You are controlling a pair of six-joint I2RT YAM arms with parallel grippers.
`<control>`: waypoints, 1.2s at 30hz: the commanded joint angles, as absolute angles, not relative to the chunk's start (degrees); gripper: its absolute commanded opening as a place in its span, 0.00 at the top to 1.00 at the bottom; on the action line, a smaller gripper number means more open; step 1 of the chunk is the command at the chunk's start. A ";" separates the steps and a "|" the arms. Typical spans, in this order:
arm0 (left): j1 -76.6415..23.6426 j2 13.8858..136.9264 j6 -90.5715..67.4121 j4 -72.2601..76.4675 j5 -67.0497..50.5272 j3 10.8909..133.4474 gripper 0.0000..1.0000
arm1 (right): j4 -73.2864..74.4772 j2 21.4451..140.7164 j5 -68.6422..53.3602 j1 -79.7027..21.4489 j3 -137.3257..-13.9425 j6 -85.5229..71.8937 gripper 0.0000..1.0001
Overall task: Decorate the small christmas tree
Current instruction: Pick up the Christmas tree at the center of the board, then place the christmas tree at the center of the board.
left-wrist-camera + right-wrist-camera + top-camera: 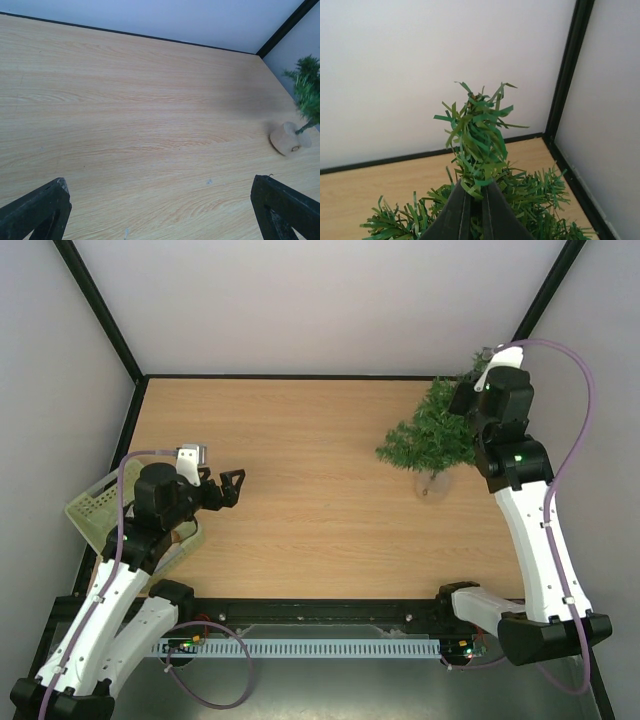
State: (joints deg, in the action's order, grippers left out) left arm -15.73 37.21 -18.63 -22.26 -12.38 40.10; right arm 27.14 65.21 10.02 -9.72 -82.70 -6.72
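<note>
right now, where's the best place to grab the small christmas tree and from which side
Grip the small christmas tree near its narrow top, coming in from the right, above the wide lower branches. There the foliage thins to a slim tuft, narrow enough to pinch; lower down it looks too bushy. The right gripper is shut on just that spot.

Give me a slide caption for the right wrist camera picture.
Right gripper closed on the top sprig of the small christmas tree, near the back right corner of the table.
</note>
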 commanded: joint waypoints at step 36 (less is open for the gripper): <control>-15.84 37.74 -19.41 -22.28 -8.43 39.67 0.01 | 19.16 66.45 -1.71 -9.55 -81.51 -8.66 0.98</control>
